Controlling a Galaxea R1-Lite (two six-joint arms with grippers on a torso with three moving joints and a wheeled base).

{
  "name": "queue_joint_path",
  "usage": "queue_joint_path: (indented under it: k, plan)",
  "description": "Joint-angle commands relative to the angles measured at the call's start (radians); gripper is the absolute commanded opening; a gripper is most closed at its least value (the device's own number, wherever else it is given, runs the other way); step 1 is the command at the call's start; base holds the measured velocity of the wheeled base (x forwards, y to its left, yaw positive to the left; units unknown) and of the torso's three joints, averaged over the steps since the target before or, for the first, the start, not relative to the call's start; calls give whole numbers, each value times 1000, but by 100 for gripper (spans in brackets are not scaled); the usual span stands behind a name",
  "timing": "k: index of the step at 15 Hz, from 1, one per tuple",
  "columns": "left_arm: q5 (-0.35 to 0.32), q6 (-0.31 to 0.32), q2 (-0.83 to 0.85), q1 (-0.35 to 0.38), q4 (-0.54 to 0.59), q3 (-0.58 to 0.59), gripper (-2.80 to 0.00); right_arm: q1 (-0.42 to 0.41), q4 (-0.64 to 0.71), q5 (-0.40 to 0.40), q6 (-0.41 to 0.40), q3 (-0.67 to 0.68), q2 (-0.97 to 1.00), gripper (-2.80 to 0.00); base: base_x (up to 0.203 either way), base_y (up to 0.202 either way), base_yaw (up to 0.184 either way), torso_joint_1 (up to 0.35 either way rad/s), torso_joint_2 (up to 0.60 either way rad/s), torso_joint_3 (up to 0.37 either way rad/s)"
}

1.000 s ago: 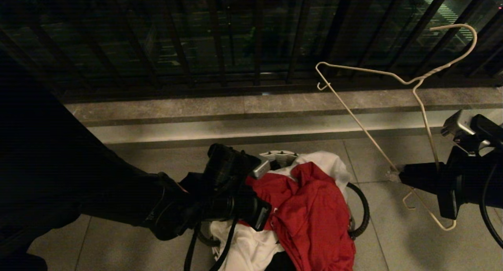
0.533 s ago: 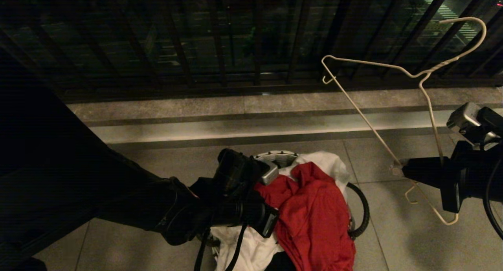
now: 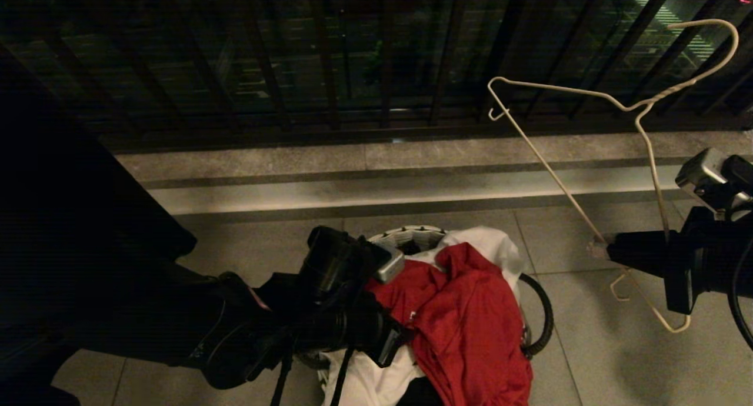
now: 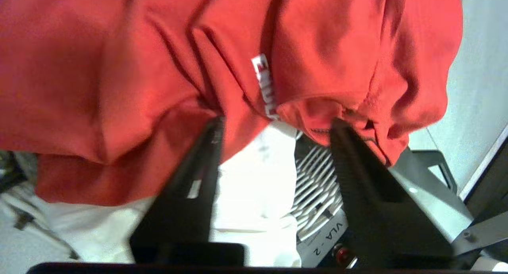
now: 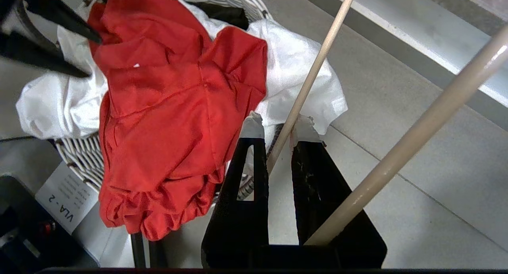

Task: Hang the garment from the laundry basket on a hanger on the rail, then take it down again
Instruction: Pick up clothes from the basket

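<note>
Since the earlier frame the left gripper [image 3: 393, 329] had drawn back slightly along the laundry basket [image 3: 412, 236], and the hanger [image 3: 638, 109] had risen a little. In the head view the garment [image 3: 465, 323] lay heaped over a white cloth [image 3: 488, 241] in the basket. The left wrist view showed that gripper's fingers [image 4: 349, 147] spread, touching red fabric but clasping nothing. In the right wrist view the right gripper [image 5: 276, 125] pinched the hanger's wire. Judged from this, pickup, hanging and removal all remained.
</note>
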Motion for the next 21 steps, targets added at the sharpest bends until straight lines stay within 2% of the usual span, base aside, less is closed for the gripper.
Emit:
queue_joint_path:
  k: [1, 5, 6, 8, 10, 13, 17, 21]
  plan:
    - [8, 0, 15, -11, -5, 7, 0, -4, -1, 3, 1, -5, -3, -280, 0, 0, 0, 0, 0, 0]
    - [47, 3, 36, -34, -19, -3, 0, -9, -1, 4, 1, -6, -3, -280, 0, 0, 0, 0, 0, 0]
    - [80, 19, 58, -42, -49, -4, 0, -10, -1, 4, 1, -8, -3, -280, 0, 0, 0, 0, 0, 0]
    - [182, 91, 106, -53, -138, 3, 0, -12, -1, 4, 1, -8, -5, -280, 0, 0, 0, 0, 0, 0]
    - [222, 143, 144, -60, -208, 22, 0, -12, -1, 4, 1, -9, -3, -280, 0, 0, 0, 0, 0, 0]
    - [251, 166, 133, -60, -217, 41, 0, -12, -1, 4, 1, -9, -3, -280, 0, 0, 0, 0, 0, 0]
    - [251, 159, 65, -66, -216, 60, 0, -12, -1, 4, 1, -11, -3, -280, 0, 0, 0, 0, 0, 0]
    - [258, 169, 129, -68, -217, 41, 0, -12, -1, 4, 1, -11, -6, -280, 0, 0, 0, 0, 0, 0]
